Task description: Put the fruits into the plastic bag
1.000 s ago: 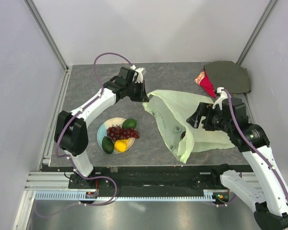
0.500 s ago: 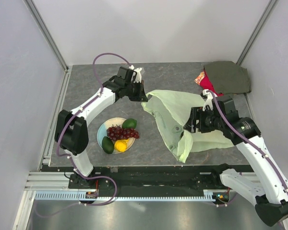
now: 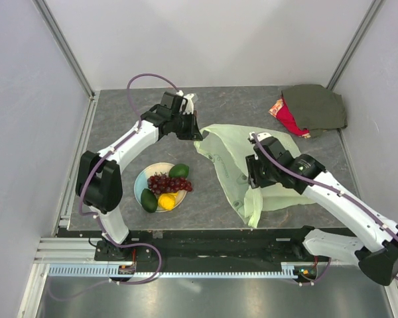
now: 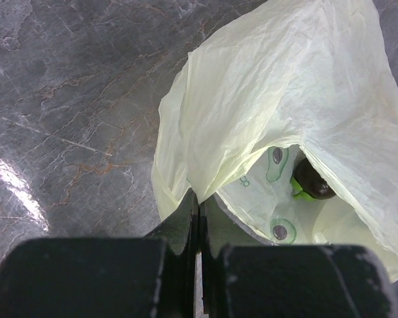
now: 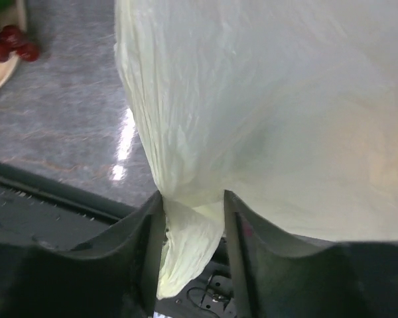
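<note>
The left arm (image 3: 123,149) reaches from its base up and across the grey marbled surface (image 3: 119,112), elbow bent and forearm angled to the right. Its claw (image 4: 199,202) is closed tight on the left rim of the thin, pale green translucent plastic bag (image 3: 235,149), holding that edge raised so the mouth gapes.

Near the left arm's base sits a pale round plate (image 3: 141,179). It carries a dark red grape bunch (image 3: 169,182), a green avocado (image 3: 179,170) at its far edge, a second green avocado (image 3: 148,199) at its near left, and a yellow lemon (image 3: 166,201) beside that.

The bag lies rumpled in the middle of the surface, to the right of the plate. Through its open mouth the left wrist view shows avocado prints on the inner wall and a dark brown-purple round fruit (image 4: 312,180) lying inside.

The right arm (image 3: 338,199) stretches from its base leftward over the bag, wrist low. Its claw (image 5: 192,212) stands partly open, the two fingers (image 5: 149,225) straddling a hanging fold of the bag's near edge without pressing it flat.

At the far right corner a dark green and red cloth (image 3: 315,107) lies crumpled, a small gap from the bag.
</note>
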Controlling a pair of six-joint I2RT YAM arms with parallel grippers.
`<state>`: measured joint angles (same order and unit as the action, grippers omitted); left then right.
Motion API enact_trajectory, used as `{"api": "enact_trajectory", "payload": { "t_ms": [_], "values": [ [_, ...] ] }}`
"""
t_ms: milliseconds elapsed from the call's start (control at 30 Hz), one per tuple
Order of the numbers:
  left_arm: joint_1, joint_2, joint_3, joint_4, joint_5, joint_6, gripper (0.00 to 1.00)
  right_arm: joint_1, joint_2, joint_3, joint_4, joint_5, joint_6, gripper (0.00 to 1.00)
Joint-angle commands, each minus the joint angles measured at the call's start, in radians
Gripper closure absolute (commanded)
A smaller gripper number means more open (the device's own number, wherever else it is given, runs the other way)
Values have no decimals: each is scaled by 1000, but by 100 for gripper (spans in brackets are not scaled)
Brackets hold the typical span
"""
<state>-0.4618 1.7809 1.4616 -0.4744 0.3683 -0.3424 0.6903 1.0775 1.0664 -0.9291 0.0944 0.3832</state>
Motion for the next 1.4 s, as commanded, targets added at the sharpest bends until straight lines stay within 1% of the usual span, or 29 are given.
{"api": "enact_trajectory", "payload": {
  "t_ms": [0, 67, 100, 167, 200, 333, 433, 467, 533, 667, 733, 767, 833, 867, 933, 967, 1000, 1033, 1067, 1100, 1133, 1167, 1200, 1233, 1300, 1333, 1367],
  "values": [
    [14, 3, 39, 0, -6, -18, 98, 18, 19, 46, 9, 238, 52, 61],
    [18, -6, 26, 0, -19, -10, 98, 18, 41, 58, 25, 260, 46, 72],
    [21, -11, 22, 0, -31, -9, 98, 17, 70, 63, 41, 260, 31, 83],
    [32, -20, 6, 0, -40, -4, 98, 18, 100, 70, 70, 255, 17, 92],
    [37, -29, 0, -1, -46, -4, 98, 17, 129, 70, 107, 251, 13, 100],
    [67, -61, -43, -1, -69, 2, 98, 18, 215, 107, 194, 263, -39, 100],
    [104, -98, -84, -1, -89, 8, 98, 18, 312, 179, 233, 292, -110, 100],
    [123, -107, -95, 0, -95, 11, 98, 18, 364, 226, 240, 301, -127, 100],
    [144, -136, -127, 0, -97, 22, 99, 18, 412, 292, 253, 320, -165, 100],
    [189, -179, -170, -1, -77, 36, 98, 17, 530, 386, 292, 308, -191, 100],
    [187, -187, -185, -1, -60, 34, 98, 18, 556, 435, 299, 292, -196, 100],
    [187, -187, -190, 0, -30, 29, 98, 18, 570, 451, 299, 266, -198, 96],
    [187, -183, -198, 5, -3, 14, 99, 18, 572, 480, 302, 226, -196, 82],
    [187, -178, -199, 6, 6, 10, 99, 18, 559, 481, 306, 181, -191, 66],
    [187, -179, -204, 16, 4, -4, 98, 17, 535, 474, 306, 122, -178, 48],
    [187, -182, -202, 19, -2, -9, 98, 17, 494, 465, 305, 73, -170, 35],
    [187, -184, -202, 25, -3, -12, 98, 17, 466, 451, 306, 42, -152, 31],
    [187, -186, -199, 28, -5, -15, 98, 18, 402, 411, 315, 19, -144, 24],
    [187, -184, -193, 29, -6, -17, 98, 20, 366, 387, 317, -7, -129, 21],
    [187, -184, -190, 31, -6, -17, 98, 18, 328, 326, 322, -21, -100, 19],
    [187, -181, -184, 31, -5, -17, 98, 17, 252, 292, 329, -37, -87, 15],
    [187, -175, -179, 31, -5, -15, 98, 18, 218, 259, 329, -62, -73, 14],
    [187, -175, -176, 31, -6, -15, 98, 17, 181, 191, 326, -67, -38, 14],
    [189, -172, -175, 31, -8, -15, 98, 18, 111, 157, 322, -67, -20, 14],
    [187, -169, -172, 33, -9, -18, 98, 18, 40, 54, 320, -73, 9, 16],
    [187, -167, -172, 33, -11, -18, 98, 18, -15, 23, 313, -81, 34, 18],
    [187, -167, -170, 33, -11, -21, 98, 17, -37, -6, 303, -90, 46, 19]
  ]
}}
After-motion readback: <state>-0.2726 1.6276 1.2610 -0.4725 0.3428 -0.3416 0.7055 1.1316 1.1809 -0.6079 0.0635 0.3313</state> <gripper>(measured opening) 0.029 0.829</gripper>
